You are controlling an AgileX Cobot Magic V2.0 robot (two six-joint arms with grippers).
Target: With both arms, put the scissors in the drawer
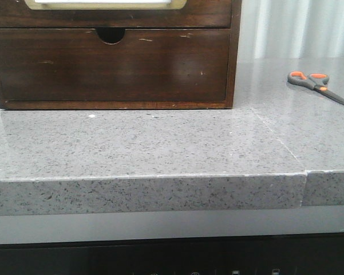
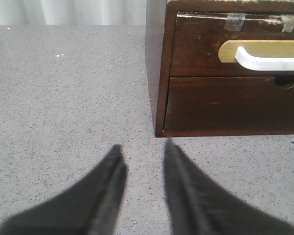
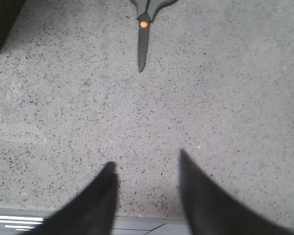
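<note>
The scissors [image 1: 317, 85] lie flat on the grey counter at the right, well clear of the wooden cabinet, blades pointing right and toward the front. The right wrist view shows their blades and orange pivot [image 3: 142, 44] ahead of my right gripper [image 3: 146, 157], which is open, empty and far short of them. The drawer [image 1: 206, 17] is the upper one, shut; only its lower strip shows in the front view. In the left wrist view its white handle on a tan plate [image 2: 264, 51] shows ahead and to one side of my left gripper [image 2: 143, 145], which is open and empty near the cabinet's corner. Neither arm shows in the front view.
Below the drawer sits a plain dark drawer front [image 1: 109, 66] with a small finger notch, shut too [image 2: 225, 105]. The speckled counter [image 1: 143, 143] has a seam [image 1: 305, 172] toward the right and a thick front edge, which lies just behind the right fingers.
</note>
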